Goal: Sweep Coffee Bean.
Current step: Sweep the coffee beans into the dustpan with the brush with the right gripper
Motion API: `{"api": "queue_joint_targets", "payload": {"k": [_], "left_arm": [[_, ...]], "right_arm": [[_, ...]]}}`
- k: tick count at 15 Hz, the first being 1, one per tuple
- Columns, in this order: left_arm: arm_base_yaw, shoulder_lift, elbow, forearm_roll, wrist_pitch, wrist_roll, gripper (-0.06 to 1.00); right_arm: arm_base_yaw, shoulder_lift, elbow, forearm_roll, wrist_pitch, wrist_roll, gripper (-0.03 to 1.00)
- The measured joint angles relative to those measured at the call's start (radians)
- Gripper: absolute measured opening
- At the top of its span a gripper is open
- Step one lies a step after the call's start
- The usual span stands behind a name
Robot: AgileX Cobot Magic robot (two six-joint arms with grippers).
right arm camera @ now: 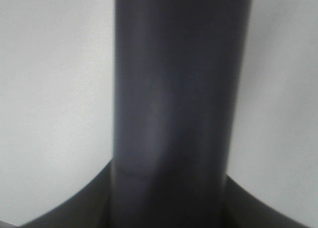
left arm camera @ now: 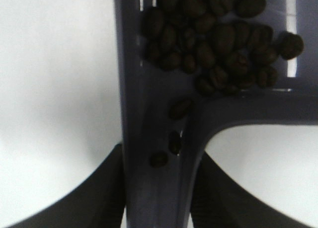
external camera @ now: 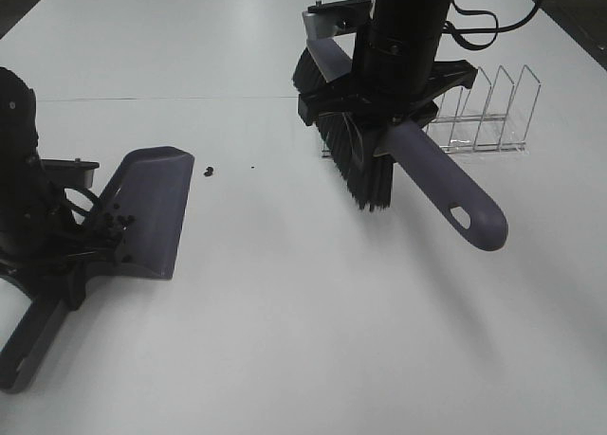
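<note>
The purple-grey dustpan [external camera: 147,208] lies on the white table at the left, its lip facing right. My left gripper [external camera: 66,250] is shut on its handle [left arm camera: 154,188]. Several coffee beans [left arm camera: 213,44] lie heaped in the pan's back, a few in the handle channel [left arm camera: 171,143]. A small clump of coffee beans [external camera: 209,171] lies on the table just right of the pan's lip, with one speck [external camera: 252,166] further right. My right gripper [external camera: 379,103] is shut on the brush handle [right arm camera: 174,109], holding the brush [external camera: 356,160] above the table, bristles down, well right of the beans.
A metal wire rack [external camera: 484,113] stands behind and to the right of the brush. The brush handle's end [external camera: 474,222] sticks out toward the front right. A table seam [external camera: 142,99] runs across the back.
</note>
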Motion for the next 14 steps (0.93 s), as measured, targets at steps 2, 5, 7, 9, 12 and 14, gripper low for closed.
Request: {"api": "queue_joint_targets", "payload": {"k": [2,5,7,9,12,14], "left_arm": [[0.0,0.016,-0.068,0.0,0.022,-0.005,0.31],[0.0,0.067,-0.177,0.0,0.103,-0.005,0.31],[0.0,0.107,-0.229,0.0,0.146,-0.005,0.31],[0.0,0.133,-0.251,0.009,0.163,-0.005,0.31],[0.0,0.139,-0.254,0.016,0.166,-0.006,0.31],[0.0,0.14,-0.254,0.016,0.166,-0.006,0.31]], "right_arm": [[-0.003,0.0,-0.014,-0.001,-0.014,-0.004,0.32],[-0.003,0.028,-0.093,0.004,-0.014,-0.017,0.32],[-0.003,0.088,-0.173,0.017,-0.013,-0.035,0.32],[-0.003,0.201,-0.321,0.029,-0.015,-0.035,0.32],[-0.003,0.313,-0.435,0.048,-0.022,-0.036,0.32],[-0.003,0.394,-0.521,0.048,-0.029,-0.036,0.32]]}}
